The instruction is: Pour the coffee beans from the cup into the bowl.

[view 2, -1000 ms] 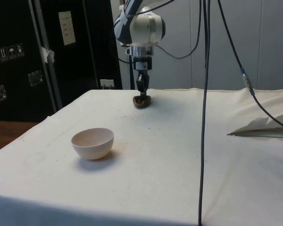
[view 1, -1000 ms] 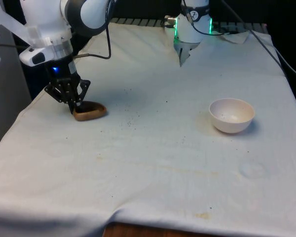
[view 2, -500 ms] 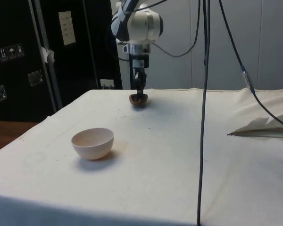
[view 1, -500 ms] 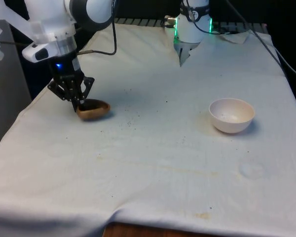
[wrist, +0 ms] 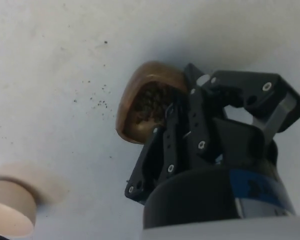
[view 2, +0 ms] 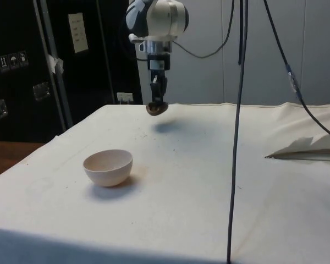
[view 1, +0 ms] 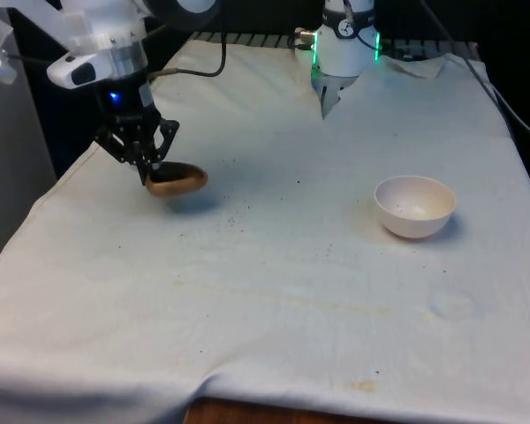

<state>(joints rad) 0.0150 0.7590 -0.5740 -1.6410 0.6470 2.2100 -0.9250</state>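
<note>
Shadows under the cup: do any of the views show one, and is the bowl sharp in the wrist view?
Front view: a soft dark shadow lies on the cloth just below the cup, apart from it, so the cup hangs clear in the gripper. Side view: the same shadow sits under the cup. Wrist view: the bowl is blurred at its edge; the cup is sharper.

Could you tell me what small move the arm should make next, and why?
Probably carry the cup level toward the front view's right, to above the bowl. The end effector grips the cup's rim, the cup hangs clear of the cloth with beans inside, and the bowl sits well apart, empty.
</note>
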